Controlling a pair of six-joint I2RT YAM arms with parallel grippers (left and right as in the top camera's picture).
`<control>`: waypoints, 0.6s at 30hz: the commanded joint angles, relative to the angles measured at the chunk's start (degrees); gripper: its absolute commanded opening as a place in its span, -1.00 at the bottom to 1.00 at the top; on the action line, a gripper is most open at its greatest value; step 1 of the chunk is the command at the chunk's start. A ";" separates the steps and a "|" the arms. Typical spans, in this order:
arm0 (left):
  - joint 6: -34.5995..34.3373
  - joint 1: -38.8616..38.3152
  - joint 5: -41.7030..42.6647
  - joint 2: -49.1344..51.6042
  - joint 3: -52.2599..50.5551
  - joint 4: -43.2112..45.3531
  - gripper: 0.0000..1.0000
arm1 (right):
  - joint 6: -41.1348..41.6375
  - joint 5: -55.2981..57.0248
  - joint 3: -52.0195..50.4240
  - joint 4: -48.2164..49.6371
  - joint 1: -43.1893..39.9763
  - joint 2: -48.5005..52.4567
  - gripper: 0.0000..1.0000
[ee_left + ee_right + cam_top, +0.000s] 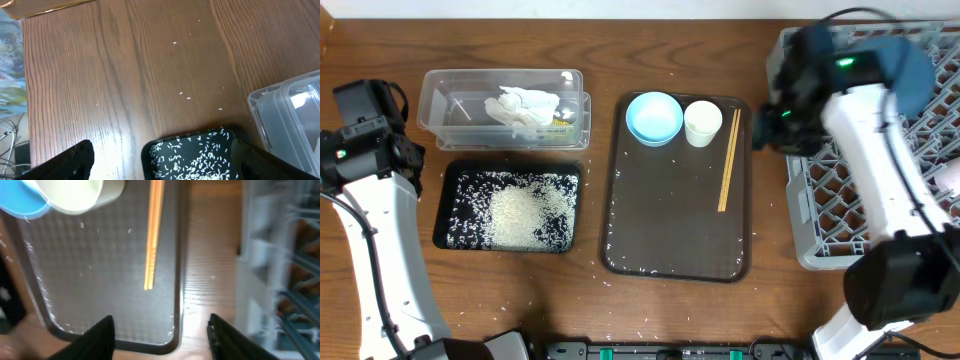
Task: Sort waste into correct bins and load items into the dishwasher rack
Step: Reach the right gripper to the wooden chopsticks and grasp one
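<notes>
One grey rack (820, 210) runs off the right edge, the right arm (870, 150) hiding part of it and of the single dark-blue dish (915, 65) inside. One brown tray (675, 220) carries one light-blue bowl (654, 117), one cream cup (703, 123) and two chopsticks (729, 160). The napkin (525, 105) lies in the clear tub (435, 90), rice (525, 215) in the black tray (440, 235). Left hand (162, 150) and right hand (159, 330) gape empty.
</notes>
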 commanded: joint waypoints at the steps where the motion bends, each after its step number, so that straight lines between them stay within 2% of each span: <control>1: 0.76 0.20 -0.28 0.17 0.15 -0.20 0.79 | 1.90 3.19 -2.97 4.09 3.23 -0.68 -0.01; 6: 0.76 0.20 -0.28 0.17 0.15 -0.20 0.80 | 2.71 3.19 -7.93 12.02 7.08 -0.66 -0.06; 14: 0.76 0.20 -0.28 0.17 0.15 -0.20 0.80 | 11.65 5.53 -19.08 28.41 9.68 0.22 -0.15; 18: 0.76 0.20 -0.28 0.17 0.15 -0.20 0.80 | 13.44 5.55 -22.21 34.05 9.90 0.50 -0.15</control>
